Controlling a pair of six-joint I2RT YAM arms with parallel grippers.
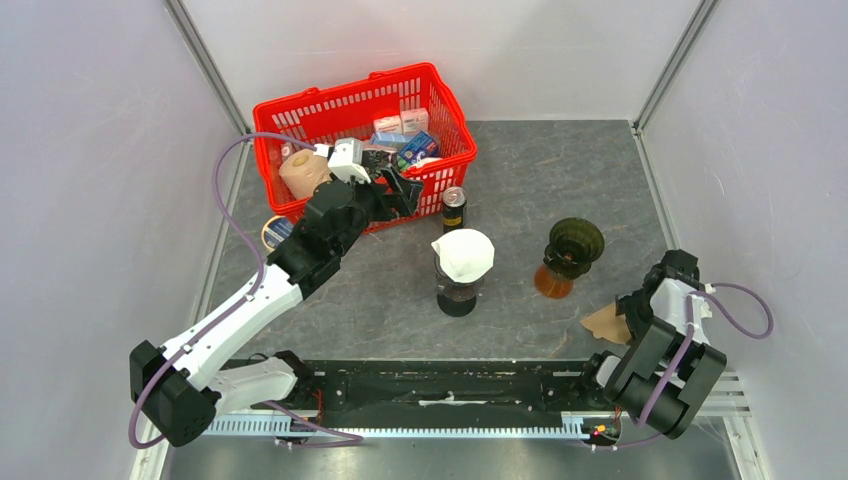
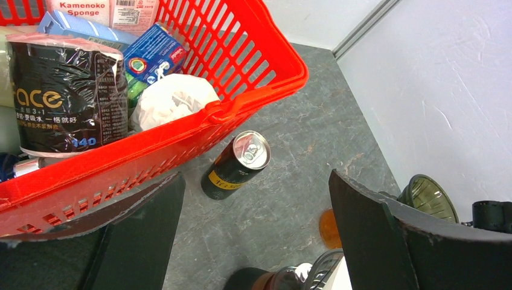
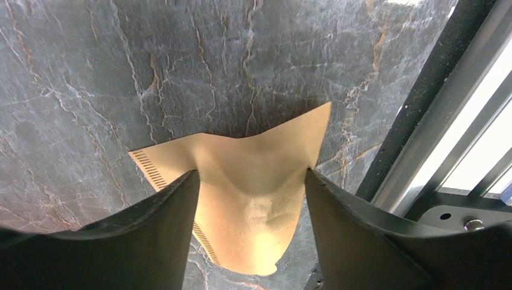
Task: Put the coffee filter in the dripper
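"Kamenoko Sponge" box point(image 2: 99, 8) (in basket point(image 2: 265, 72)).
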